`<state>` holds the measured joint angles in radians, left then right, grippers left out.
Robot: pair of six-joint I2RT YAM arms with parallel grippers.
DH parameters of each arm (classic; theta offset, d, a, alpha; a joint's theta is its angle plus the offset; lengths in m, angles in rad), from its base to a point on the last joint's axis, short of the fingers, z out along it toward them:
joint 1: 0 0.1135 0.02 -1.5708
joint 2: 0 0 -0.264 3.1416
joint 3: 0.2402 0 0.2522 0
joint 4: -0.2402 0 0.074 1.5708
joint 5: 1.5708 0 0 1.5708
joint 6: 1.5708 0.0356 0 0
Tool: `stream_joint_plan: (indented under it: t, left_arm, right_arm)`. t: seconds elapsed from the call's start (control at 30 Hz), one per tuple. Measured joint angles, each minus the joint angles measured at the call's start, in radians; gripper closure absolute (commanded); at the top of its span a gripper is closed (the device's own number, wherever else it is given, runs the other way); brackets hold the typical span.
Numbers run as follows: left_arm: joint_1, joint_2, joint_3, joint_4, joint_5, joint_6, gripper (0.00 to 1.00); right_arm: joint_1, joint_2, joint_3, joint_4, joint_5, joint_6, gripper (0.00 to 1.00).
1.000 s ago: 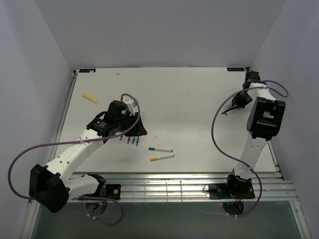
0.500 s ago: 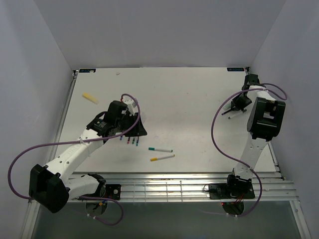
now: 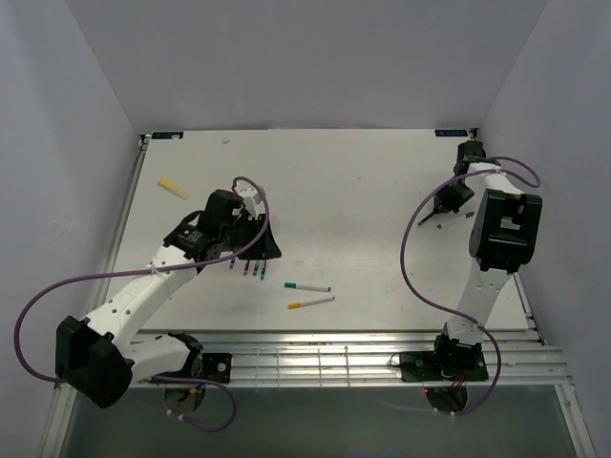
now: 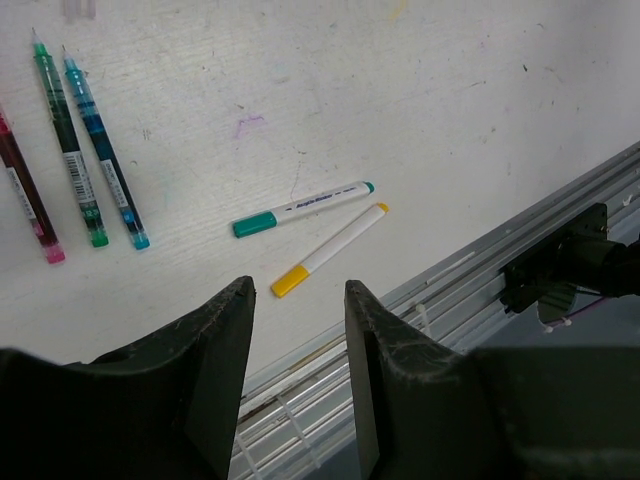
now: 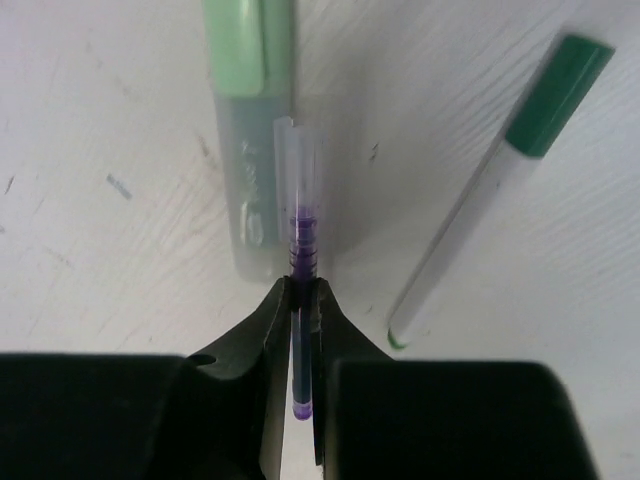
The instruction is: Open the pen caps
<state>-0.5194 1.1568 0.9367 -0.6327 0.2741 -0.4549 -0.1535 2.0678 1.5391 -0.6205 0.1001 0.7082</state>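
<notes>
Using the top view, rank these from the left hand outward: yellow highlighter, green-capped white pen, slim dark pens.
1. Slim dark pens, right at the left hand's near side.
2. Green-capped white pen, off to its right.
3. Yellow highlighter, far back left.

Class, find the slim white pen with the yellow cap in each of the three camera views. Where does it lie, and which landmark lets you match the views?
Top external: the slim white pen with the yellow cap lies at lower centre of the picture.
Left wrist: the same pen lies near the middle, slanted.
Right wrist: not in it.
Shared landmark: the white pen with the teal cap, lying right beside it.
</notes>
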Motion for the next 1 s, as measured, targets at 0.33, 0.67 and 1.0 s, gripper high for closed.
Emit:
stream_joint_plan:
  t: [0.33, 0.67, 1.0]
  left_arm:
    - [0.0, 0.087, 0.068, 0.021, 0.148, 0.017, 0.42]
    - [0.0, 0.194, 0.078, 0.13, 0.403, -0.055, 0.43]
    - [0.0, 0.246, 0.108, 0.215, 0.449, -0.203, 0.44]
  right_arm:
    - [0.17, -0.284, 0.005, -0.077, -0.136, -0.034, 0.92]
    - [0.628, -0.358, -0.065, 0.031, -0.402, -0.035, 0.92]
    - [0.721, -0.402, -0.231, 0.125, -0.44, -0.006, 0.92]
